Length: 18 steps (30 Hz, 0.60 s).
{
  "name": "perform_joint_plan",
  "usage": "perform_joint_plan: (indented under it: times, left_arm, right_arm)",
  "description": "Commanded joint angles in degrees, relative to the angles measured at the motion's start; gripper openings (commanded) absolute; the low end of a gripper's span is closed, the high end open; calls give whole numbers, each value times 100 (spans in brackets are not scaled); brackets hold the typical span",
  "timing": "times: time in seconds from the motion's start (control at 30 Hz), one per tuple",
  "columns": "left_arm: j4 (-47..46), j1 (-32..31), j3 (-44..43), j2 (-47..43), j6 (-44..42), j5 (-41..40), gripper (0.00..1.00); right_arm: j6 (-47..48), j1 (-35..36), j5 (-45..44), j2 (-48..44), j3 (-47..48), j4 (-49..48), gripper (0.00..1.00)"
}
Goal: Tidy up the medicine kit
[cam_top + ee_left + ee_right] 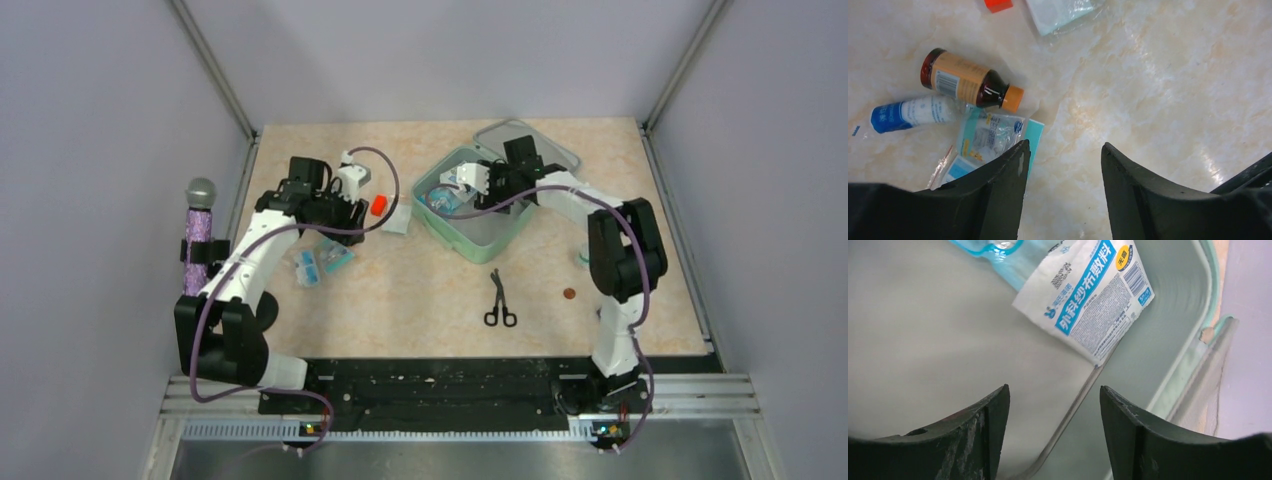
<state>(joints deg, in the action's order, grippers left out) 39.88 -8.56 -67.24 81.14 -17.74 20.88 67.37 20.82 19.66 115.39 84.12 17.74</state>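
Right gripper (1054, 392) jaws wide, empty, inside medicine kit (1180, 310) over gauze packet (1093, 300). Left gripper (1064, 152) wide, empty. Risk: brown bottle (968, 82) rolls if nudged off-centre.

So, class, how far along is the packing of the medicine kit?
Done: the medicine kit stands open with a gauze packet inside. In hand: nothing; the right gripper hangs open over the kit, the left gripper open above the table. Left: the brown bottle, tube, sachets and scissors lie outside.
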Motion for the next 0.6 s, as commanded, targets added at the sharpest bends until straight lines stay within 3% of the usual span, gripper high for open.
perform_joint_plan:
  times: [0.0,0.13,0.33,0.57]
  left_arm:
    - [458,34,260,-242,-751,-533,60]
    - [680,38,457,-165,-794,-1125,58]
    - [257,38,801,-34,-335,-2564,57]
    - [794,250,552,430,173,-3487,55]
  right_arm:
    - [-586,-11,393,-1083,-347,333,66]
    - [-1866,-8,603,-1632,-511,482,66]
    - [-3686,-3,902,-2739,-1263,455,65]
    - [-4575,-7,870,-3432,-2007,339,65]
